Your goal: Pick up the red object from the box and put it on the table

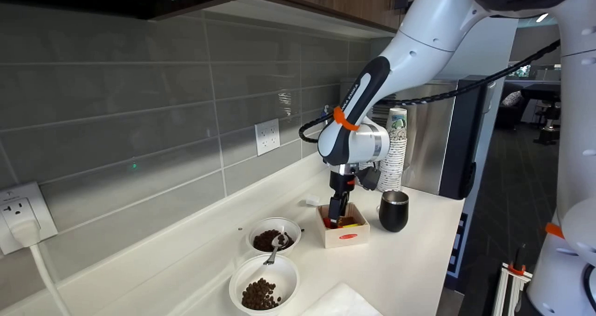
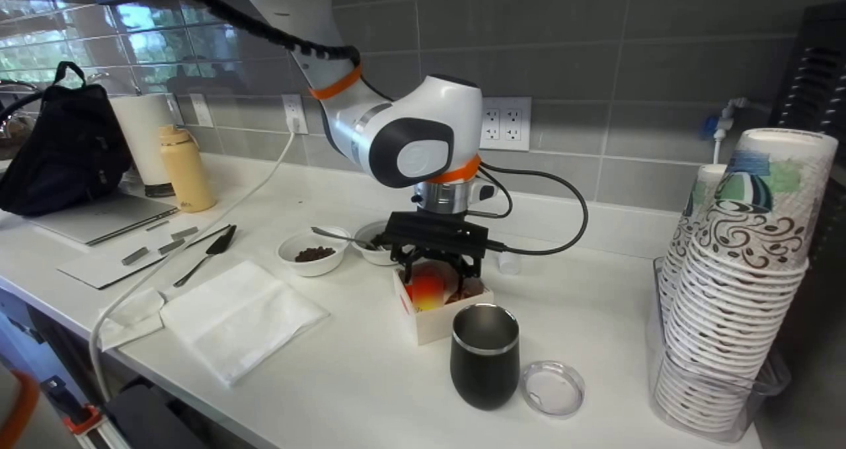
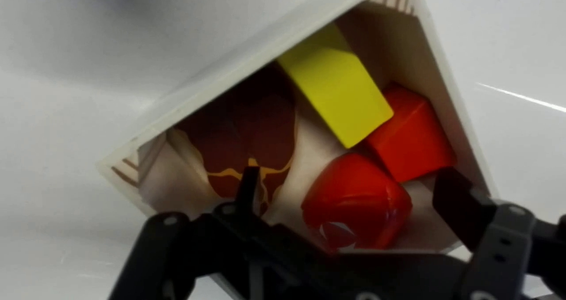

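The wooden box (image 1: 331, 239) stands on the white counter (image 1: 396, 265); it also shows in an exterior view (image 2: 441, 323) and the wrist view (image 3: 442, 66). In the wrist view it holds a rounded red object (image 3: 353, 194), a red block (image 3: 413, 136), a yellow block (image 3: 336, 88) and a brown piece with yellow lines (image 3: 243, 132). My gripper (image 3: 349, 176) is open and points down into the box. Its fingers stand on either side of the rounded red object, with gaps on both sides. In an exterior view the gripper (image 2: 433, 285) partly hides the contents.
A black tumbler (image 2: 486, 363) stands close to the box, with a clear lid (image 2: 554, 388) beside it. Two white bowls (image 1: 235, 285) with brown bits and a spoon (image 1: 274, 251) stand on the box's other side. Stacked paper cups (image 2: 733, 303) and a white cloth (image 2: 241, 320) lie farther off.
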`<state>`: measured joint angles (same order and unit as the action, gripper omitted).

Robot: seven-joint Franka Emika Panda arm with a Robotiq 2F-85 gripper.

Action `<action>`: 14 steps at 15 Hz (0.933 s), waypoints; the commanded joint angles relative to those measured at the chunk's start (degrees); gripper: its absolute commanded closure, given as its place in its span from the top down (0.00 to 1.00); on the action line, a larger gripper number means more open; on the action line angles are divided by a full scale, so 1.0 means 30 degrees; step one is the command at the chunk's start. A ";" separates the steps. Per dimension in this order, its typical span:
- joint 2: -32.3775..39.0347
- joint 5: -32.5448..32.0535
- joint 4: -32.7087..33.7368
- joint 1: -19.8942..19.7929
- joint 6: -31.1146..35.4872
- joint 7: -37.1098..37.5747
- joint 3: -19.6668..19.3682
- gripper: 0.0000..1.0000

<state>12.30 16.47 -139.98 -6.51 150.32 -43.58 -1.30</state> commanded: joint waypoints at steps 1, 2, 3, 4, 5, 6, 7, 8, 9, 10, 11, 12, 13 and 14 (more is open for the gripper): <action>0.0909 0.0030 0.0762 -0.0605 0.0433 -0.0161 0.0626 0.74; 0.0999 0.0006 0.0814 -0.0695 0.0472 -0.0163 0.0718 0.68; 0.0989 -0.0029 0.0815 -0.0748 0.0507 -0.0154 0.0798 0.58; 0.0934 -0.0234 0.0774 -0.0718 0.0627 0.0006 0.0794 0.51; 0.0841 -0.0373 0.0719 -0.0686 0.0686 0.0089 0.0788 0.42; 0.0697 -0.0485 0.0645 -0.0653 0.0766 0.0108 0.0792 0.36; 0.0455 -0.0455 0.0559 -0.0677 0.0735 0.0019 0.0856 0.29; 0.0270 -0.0384 0.0513 -0.0724 0.0636 -0.0089 0.0915 0.21; 0.0079 -0.0562 0.0568 -0.0700 0.0020 0.0079 0.0845 0.16; -0.0212 -0.0865 0.0516 -0.0623 -0.0501 0.0431 0.0699 0.13; -0.0459 -0.1091 0.0419 -0.0569 -0.0775 0.0622 0.0607 0.09; -0.0833 -0.1469 0.0252 -0.0473 -0.1096 0.0976 0.0458 0.06; -0.1128 -0.1785 0.0160 -0.0421 -0.1383 0.1251 0.0360 0.08; -0.1541 -0.2142 -0.0045 -0.0361 -0.1520 0.1625 0.0226 0.07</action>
<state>12.35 13.69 -138.27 -7.52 148.93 -42.05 0.18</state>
